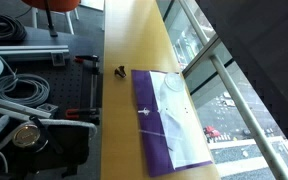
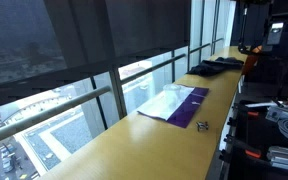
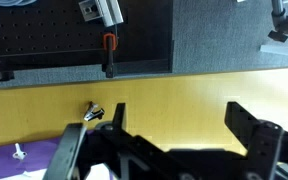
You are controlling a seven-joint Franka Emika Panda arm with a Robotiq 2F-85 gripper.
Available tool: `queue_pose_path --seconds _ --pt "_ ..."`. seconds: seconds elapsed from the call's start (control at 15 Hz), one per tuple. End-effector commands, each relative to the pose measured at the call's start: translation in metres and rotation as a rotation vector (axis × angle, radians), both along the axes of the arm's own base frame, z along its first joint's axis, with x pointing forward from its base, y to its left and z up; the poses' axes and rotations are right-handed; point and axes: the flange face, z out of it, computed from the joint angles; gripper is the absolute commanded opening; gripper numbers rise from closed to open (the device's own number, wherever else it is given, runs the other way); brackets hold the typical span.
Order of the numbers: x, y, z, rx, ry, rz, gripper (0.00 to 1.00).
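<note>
In the wrist view my gripper [image 3: 180, 120] is open and empty, its two black fingers spread over the bare yellow counter [image 3: 174, 90]. A small black clip [image 3: 94, 113] lies on the counter just left of the left finger. A purple and white cloth [image 3: 24, 162] lies flat at the lower left, partly hidden by the gripper body. Both exterior views show the cloth [image 1: 169, 115] [image 2: 174, 103] spread on the long counter with the clip [image 1: 118, 70] [image 2: 202, 125] close beside it. I cannot make out the gripper in the first exterior view, but it shows at the upper right of the second.
The counter [image 1: 124, 120] runs along a glass window with a metal railing [image 1: 234, 85]. A dark cloth [image 2: 214, 66] lies further along the counter. Cables and equipment [image 1: 24, 90] sit beside the counter. Orange clamps [image 3: 109, 45] hang on a black board behind it.
</note>
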Motion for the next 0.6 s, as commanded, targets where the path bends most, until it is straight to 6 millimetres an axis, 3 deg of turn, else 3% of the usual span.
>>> queue_pose_path --seconds 0.0,0.4,0.53 --pt "0.000 0.000 0.001 0.000 0.001 0.000 1.00" --pt "0.000 0.000 0.001 0.000 0.001 0.000 1.00" --pt "0.007 -0.006 -0.010 -0.048 -0.022 -0.019 1.00"
